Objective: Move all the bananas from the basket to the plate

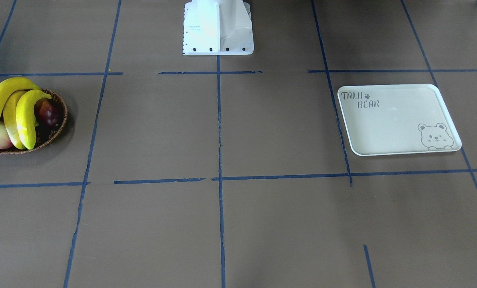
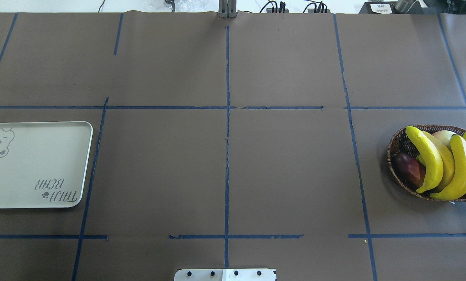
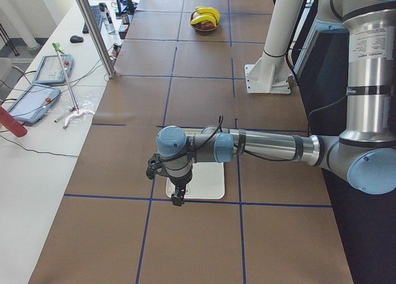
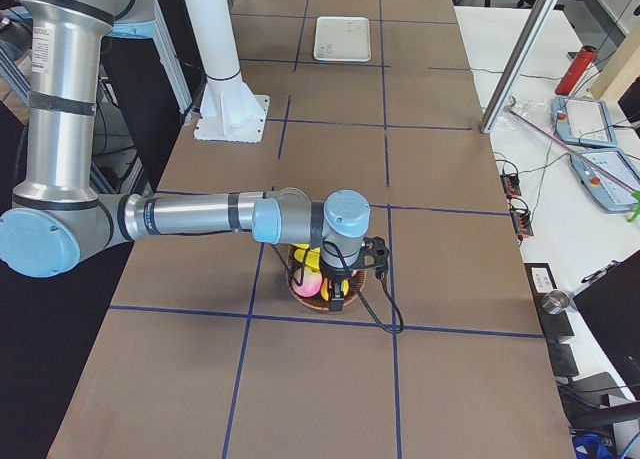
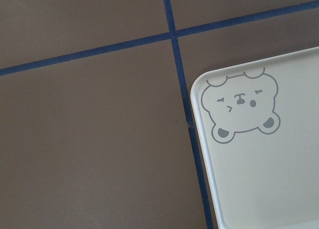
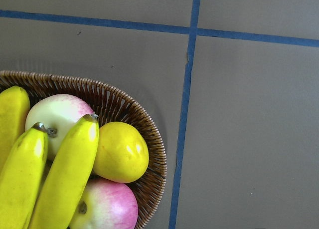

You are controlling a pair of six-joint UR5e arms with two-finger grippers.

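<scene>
— Are the jaws apart or together?

— I can't tell for either. The left gripper [image 3: 178, 199] and the right gripper [image 4: 337, 301] show only from the table's ends, too small to judge.

— Where do they hang?

— The right is above the basket [image 2: 391, 148] at the table's right end. The left is above the plate [image 1: 398, 124] at the left end, and the plate is bare.

— And the bananas [image 2: 461, 168]?

— All in the basket, lying over a pale apple [image 6: 57, 114], a round yellow fruit [image 6: 119, 151] and a dark plum [image 2: 410, 169].

— Best approach?

— I'd take the topmost banana first, gripping across its middle and lifting straight up so the others don't roll out.
</scene>
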